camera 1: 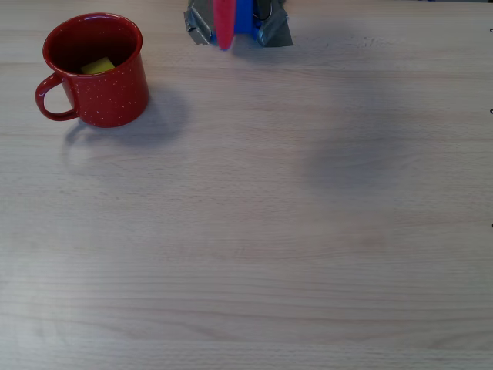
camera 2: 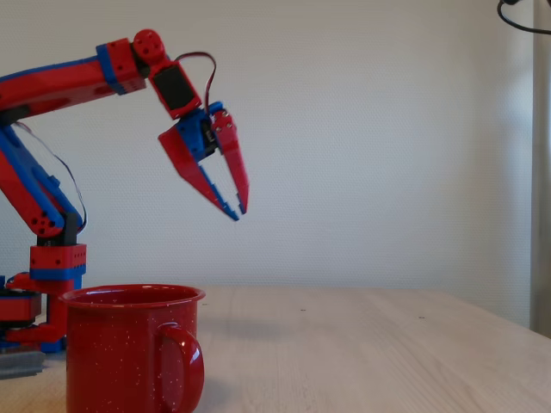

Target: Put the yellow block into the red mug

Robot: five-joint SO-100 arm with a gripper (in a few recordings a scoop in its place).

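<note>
**Kit:** Looking down from the overhead view first, where is everything?

**Rae:** At the top left stands the red mug (camera 1: 95,71), its loop handle pointing left in the picture. The yellow block (camera 1: 98,66) lies inside it, on the dark bottom toward the near wall. The pale wooden bench (camera 1: 269,231) carries nothing else apart from the arm's base (camera 1: 235,23), taped down at the top edge.

**Kit:** So the job looks finished?

**Rae:** I judge it so: the block is in the mug. What remains is drawing the arm back cleanly, staying high and well away from the rim so nothing knocks the mug.

**Kit:** And the fixed view from the side?

**Rae:** The red mug (camera 2: 133,348) fills the lower left corner, handle on the right; its wall hides the block. The pincer (camera 2: 240,211) hangs well above the bench, up and to the right of the mug.

**Kit:** Its state?

**Rae:** The 2 fingers meet at their tips with only a thin gap higher up, so pressed together and pinching nothing.

**Kit:** The pose?

**Rae:** The upper link of the arm (camera 2: 60,82) runs nearly level from the left, then the wrist bends so the pincer slants down and to the right.
</note>
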